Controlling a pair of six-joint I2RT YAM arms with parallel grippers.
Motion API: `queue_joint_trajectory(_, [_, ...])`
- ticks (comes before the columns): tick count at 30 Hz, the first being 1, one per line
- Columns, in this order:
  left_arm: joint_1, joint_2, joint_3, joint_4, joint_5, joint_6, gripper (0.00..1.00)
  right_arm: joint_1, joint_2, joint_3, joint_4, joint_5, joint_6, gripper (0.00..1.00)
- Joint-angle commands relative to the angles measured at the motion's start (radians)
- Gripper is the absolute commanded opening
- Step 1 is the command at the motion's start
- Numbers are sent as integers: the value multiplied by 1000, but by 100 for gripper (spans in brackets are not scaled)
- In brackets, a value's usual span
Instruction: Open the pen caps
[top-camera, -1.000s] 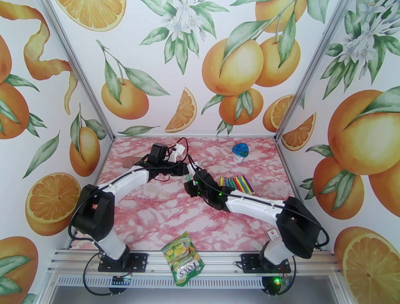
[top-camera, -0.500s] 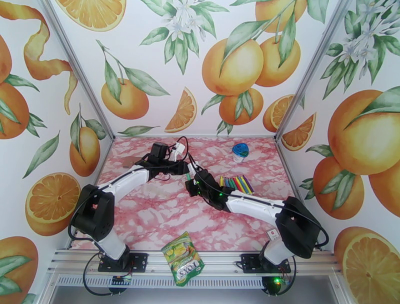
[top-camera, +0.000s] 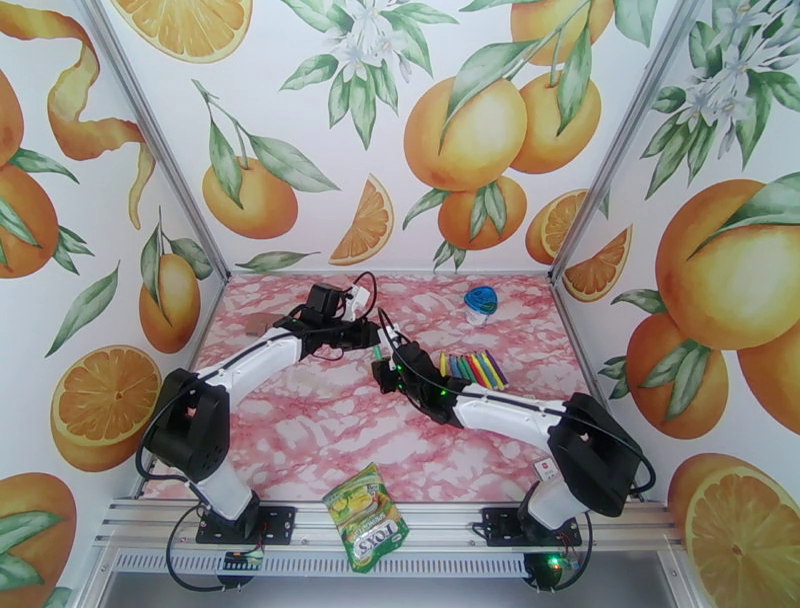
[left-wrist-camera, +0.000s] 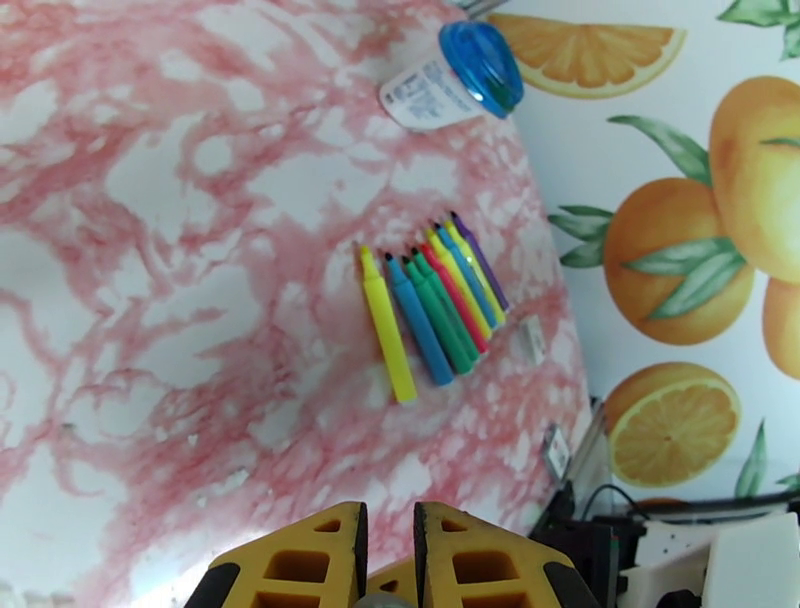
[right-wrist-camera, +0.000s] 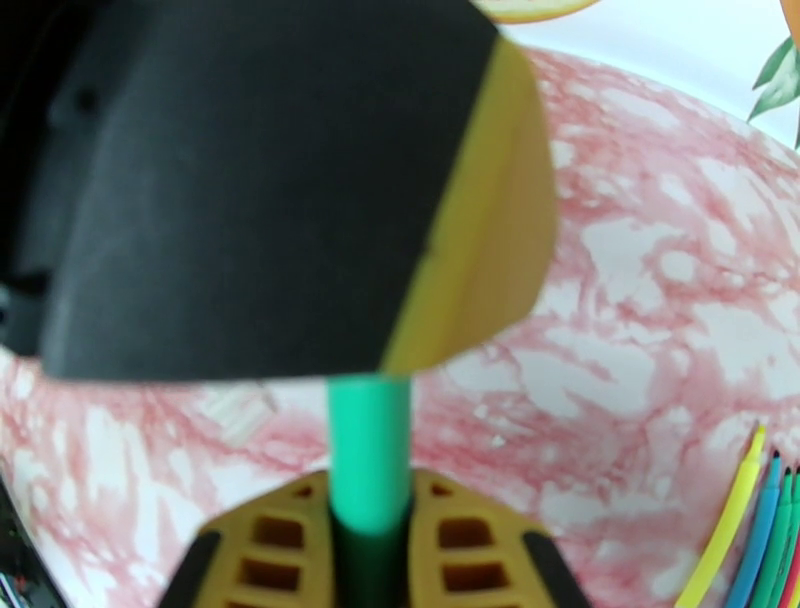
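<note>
item one: green pen (right-wrist-camera: 369, 440), spanning between your two grippers above the middle of the marble table (left-wrist-camera: 150, 250). your right gripper (right-wrist-camera: 370, 510) is clamping its lower barrel. your left gripper (left-wrist-camera: 388, 535) is keeping its fingers nearly together, a narrow slit between them, and is pinching the pen's upper end, so the cap is hiding from you. item two: row of loose pens (left-wrist-camera: 435, 300), lying side by side, showing dark tips. blue-lidded container (left-wrist-camera: 455, 70) is sitting beyond them. snack packet (top-camera: 365, 515) is lying at the near edge.
</note>
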Motion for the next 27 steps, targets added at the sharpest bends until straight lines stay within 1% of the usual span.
queue_joint_trajectory(1, [38,16,74,80,-152,-24,4,12,-25,-54,-53,-34,-18,0])
queue_joint_trajectory(13, [77,29,99,108,-166,-69,3,16,-55,-102,-33,-24,-44,0])
queue_joint_trajectory(27, [117,35,105,133,-157,-110,0,26,-50,-119,-16,-3,-62,0])
